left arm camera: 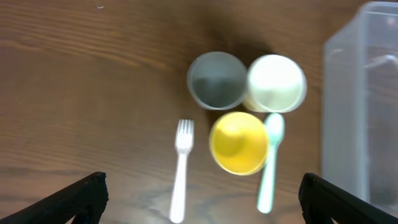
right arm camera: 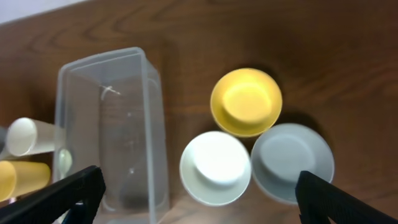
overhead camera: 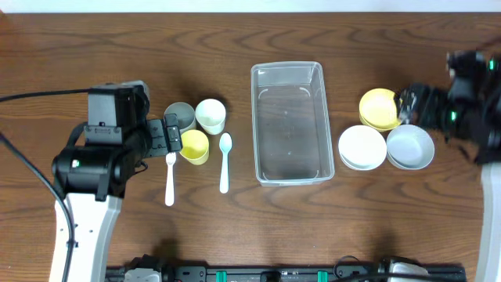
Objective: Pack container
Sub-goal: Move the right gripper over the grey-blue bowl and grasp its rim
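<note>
The clear rectangular container (overhead camera: pixel 288 122) stands empty at the table's centre; it also shows in the left wrist view (left arm camera: pixel 364 106) and the right wrist view (right arm camera: pixel 109 124). Left of it stand a grey cup (overhead camera: pixel 179 117), a white cup (overhead camera: pixel 210 115) and a yellow cup (overhead camera: pixel 194 146), with a white fork (overhead camera: pixel 170 178) and a pale green spoon (overhead camera: pixel 225 161). Right of it lie a yellow bowl (overhead camera: pixel 379 108), a white bowl (overhead camera: pixel 362 147) and a grey bowl (overhead camera: pixel 410 146). My left gripper (left arm camera: pixel 200 199) is open above the cups. My right gripper (right arm camera: pixel 199 196) is open above the bowls.
The dark wooden table (overhead camera: pixel 250 219) carries everything. The cups and cutlery sit close together at the left, the three bowls touch each other at the right. A black rail runs along the front edge (overhead camera: pixel 274 274).
</note>
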You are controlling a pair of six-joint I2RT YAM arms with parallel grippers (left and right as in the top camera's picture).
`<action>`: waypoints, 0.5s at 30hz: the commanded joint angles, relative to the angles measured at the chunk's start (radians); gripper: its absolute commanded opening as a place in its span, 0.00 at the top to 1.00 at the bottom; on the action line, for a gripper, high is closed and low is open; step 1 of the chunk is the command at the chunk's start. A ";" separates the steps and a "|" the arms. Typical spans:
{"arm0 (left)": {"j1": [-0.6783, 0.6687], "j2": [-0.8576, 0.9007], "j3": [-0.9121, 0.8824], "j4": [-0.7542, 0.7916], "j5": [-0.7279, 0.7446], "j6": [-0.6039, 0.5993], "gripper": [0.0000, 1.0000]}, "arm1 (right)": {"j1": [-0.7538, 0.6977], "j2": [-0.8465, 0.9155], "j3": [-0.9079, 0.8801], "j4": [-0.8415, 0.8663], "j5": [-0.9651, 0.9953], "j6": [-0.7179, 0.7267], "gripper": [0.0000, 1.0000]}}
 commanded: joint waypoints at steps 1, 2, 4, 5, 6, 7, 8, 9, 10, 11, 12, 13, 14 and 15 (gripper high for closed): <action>0.031 0.002 0.020 -0.005 -0.082 0.009 0.02 | -0.014 0.096 0.048 -0.008 0.136 0.013 0.01; 0.036 0.002 0.020 -0.006 -0.082 0.009 0.02 | -0.028 0.124 0.047 -0.011 0.180 0.051 0.01; 0.042 0.002 0.020 -0.013 -0.082 0.009 0.02 | -0.066 0.190 0.047 -0.031 0.235 0.083 0.01; 0.042 0.002 0.020 -0.020 -0.082 0.009 0.02 | -0.090 0.227 0.047 -0.045 0.248 0.085 0.01; 0.042 0.002 0.020 -0.025 -0.082 0.008 0.02 | -0.111 0.259 0.047 -0.055 0.255 0.085 0.01; 0.042 0.002 0.020 -0.032 -0.082 0.008 0.02 | -0.136 0.296 0.047 -0.066 0.257 0.085 0.01; 0.042 0.002 0.020 -0.036 -0.082 0.008 0.02 | -0.162 0.335 0.047 -0.077 0.259 0.085 0.04; 0.042 0.002 0.020 -0.035 -0.082 0.008 0.02 | -0.177 0.357 0.047 -0.083 0.259 0.085 0.05; 0.042 0.002 0.020 -0.035 -0.082 0.008 0.02 | -0.199 0.389 0.047 -0.094 0.259 0.085 0.06; 0.042 0.002 0.020 -0.035 -0.082 0.008 0.02 | -0.213 0.410 0.047 -0.101 0.260 0.085 0.07; 0.042 0.002 0.020 -0.035 -0.082 0.008 0.02 | -0.226 0.429 0.046 -0.103 0.269 0.086 0.07; 0.042 0.002 0.020 -0.035 -0.082 0.008 0.02 | -0.241 0.455 0.046 -0.102 0.282 0.087 0.08; 0.042 0.002 0.020 -0.035 -0.082 0.008 0.02 | -0.252 0.475 0.046 -0.102 0.282 0.085 0.08; 0.042 0.002 0.020 -0.035 -0.082 0.008 0.02 | -0.261 0.495 0.045 -0.107 0.281 0.086 0.09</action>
